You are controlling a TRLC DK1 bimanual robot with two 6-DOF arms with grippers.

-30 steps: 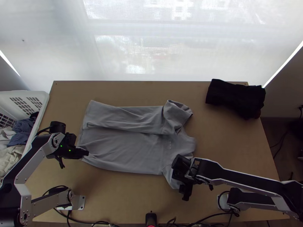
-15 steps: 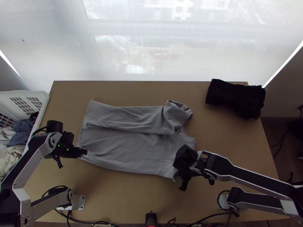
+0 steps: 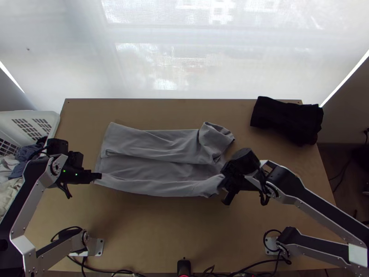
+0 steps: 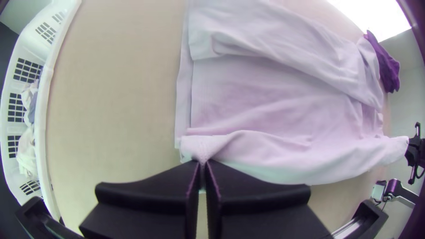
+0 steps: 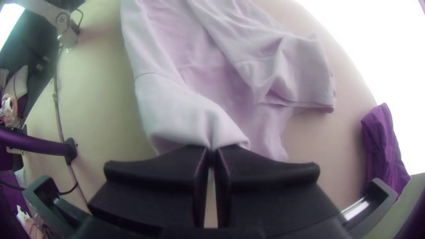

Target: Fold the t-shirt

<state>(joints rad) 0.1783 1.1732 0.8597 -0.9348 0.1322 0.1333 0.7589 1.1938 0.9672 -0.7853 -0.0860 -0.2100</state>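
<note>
The left arm [image 3: 23,205] slants up from the lower left, its gripper [image 3: 98,176] pointing inward and pinching the t-shirt's [image 3: 161,143] near hem corner. From the lower right, the right arm [image 3: 323,218] angles inward, its gripper [image 3: 225,187] clamped on the near sleeve. The t-shirt lies lengthwise on the worktop [image 3: 138,231], far side folded inward, near edge drawn up between both grippers.

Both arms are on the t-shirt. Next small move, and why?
Probably both grippers together carry the near side farther over the t-shirt: the left gripper pinches its hem end, the right gripper its shoulder end, and the far side lies folded inward.
</note>
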